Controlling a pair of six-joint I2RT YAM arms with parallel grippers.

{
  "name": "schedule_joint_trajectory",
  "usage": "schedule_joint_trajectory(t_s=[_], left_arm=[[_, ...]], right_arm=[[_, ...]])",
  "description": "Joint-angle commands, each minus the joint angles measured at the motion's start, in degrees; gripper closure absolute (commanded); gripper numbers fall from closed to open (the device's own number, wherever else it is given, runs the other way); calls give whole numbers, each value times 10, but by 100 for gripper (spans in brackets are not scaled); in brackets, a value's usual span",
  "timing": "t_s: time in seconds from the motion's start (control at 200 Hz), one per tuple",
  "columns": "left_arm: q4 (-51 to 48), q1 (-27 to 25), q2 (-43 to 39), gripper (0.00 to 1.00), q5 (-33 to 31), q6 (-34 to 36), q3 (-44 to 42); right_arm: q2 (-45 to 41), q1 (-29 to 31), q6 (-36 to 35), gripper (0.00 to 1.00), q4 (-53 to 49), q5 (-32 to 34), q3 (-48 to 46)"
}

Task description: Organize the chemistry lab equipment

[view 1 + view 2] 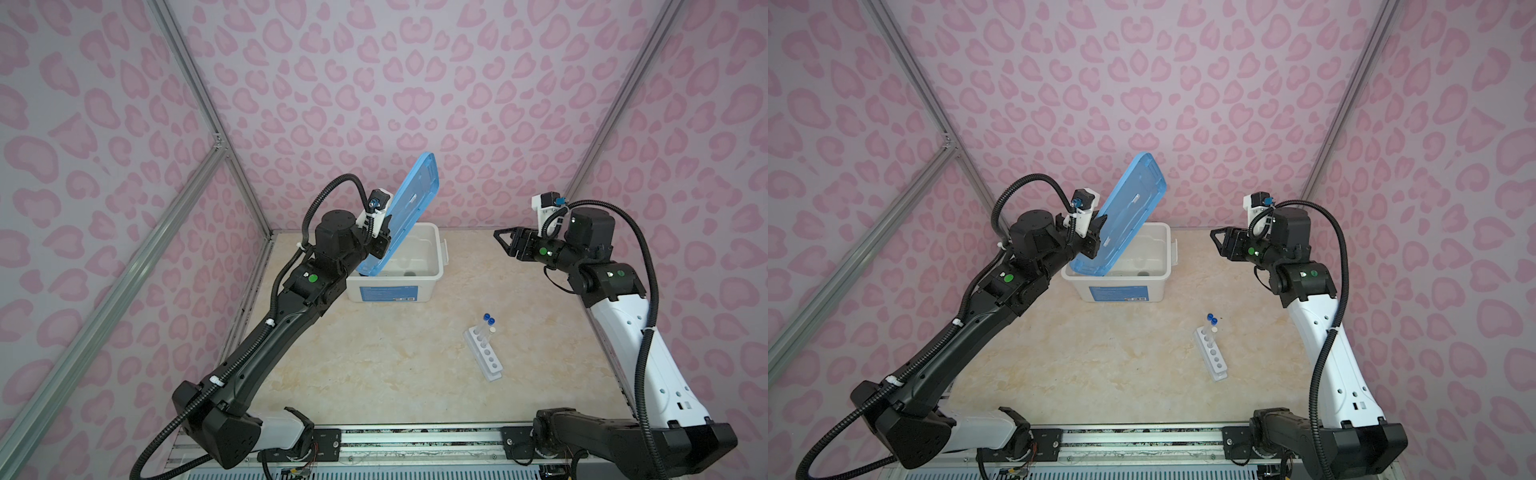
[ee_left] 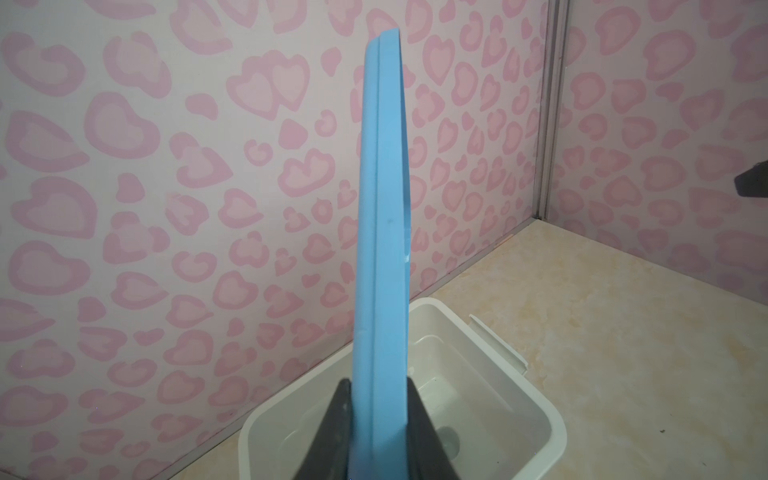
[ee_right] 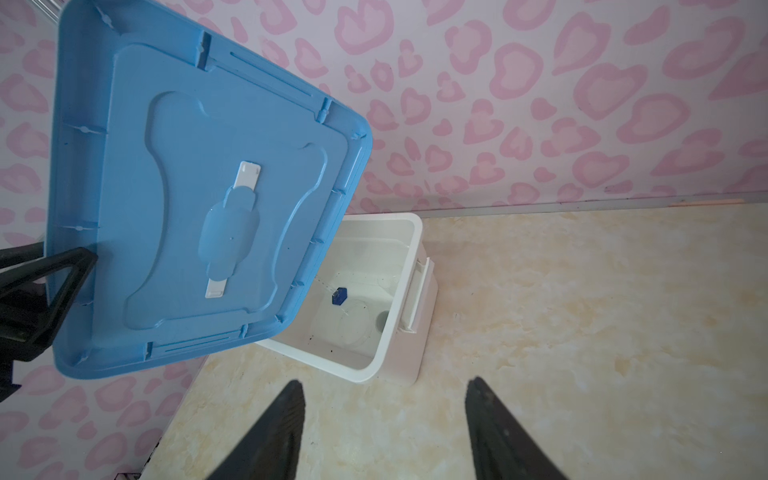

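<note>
Gripping the blue lid (image 2: 382,187) by one edge, your left gripper (image 2: 379,395) has a finger pressed against each face of it. From between those fingers (image 2: 338,415) the lid rises on edge and tilted. In both top views its lower end hangs over the opening of the white bin (image 1: 424,286).

Your right gripper (image 3: 385,384) hangs above the table (image 1: 374,353) with its fingers (image 3: 274,436) spread apart and nothing between them. Ahead of those fingertips lies the open bin. On its floor you can see the clear round dish (image 3: 343,328) lying flat. The small blue-based clear cylinder (image 3: 338,296) is at the dish's edge, though whether they touch you cannot tell. The tiny white cup (image 3: 384,320) sits just beside the dish, against the latch-side wall.

Well apart from both sets of fingers, nearer your right arm, the white six-hole rack (image 1: 487,359) stands on the table. The capped test tubes (image 1: 484,330) stand in its holes at the end toward the bin, two of them blue-capped.
</note>
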Motion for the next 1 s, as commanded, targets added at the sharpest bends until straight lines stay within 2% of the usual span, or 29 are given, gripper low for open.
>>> schedule_joint_trajectory(t_s=[0.0, 0.265, 0.415, 0.665, 0.995], left_arm=[[10, -2, -6, 81, -8, 13, -6], [2, -15, -4, 83, -30, 78, 17], [4, -28, -15, 86, -62, 127, 12], [7, -49, -20, 90, -120, 208, 8], [56, -88, -15, 94, -218, 360, -10]], right_arm=[[0, 0, 10, 40, 33, -8, 2], [9, 0, 36, 39, 49, -42, 3], [24, 0, 63, 40, 67, -85, 1], [32, 0, 88, 40, 93, -106, -5], [45, -1, 199, 39, 174, -197, -6]])
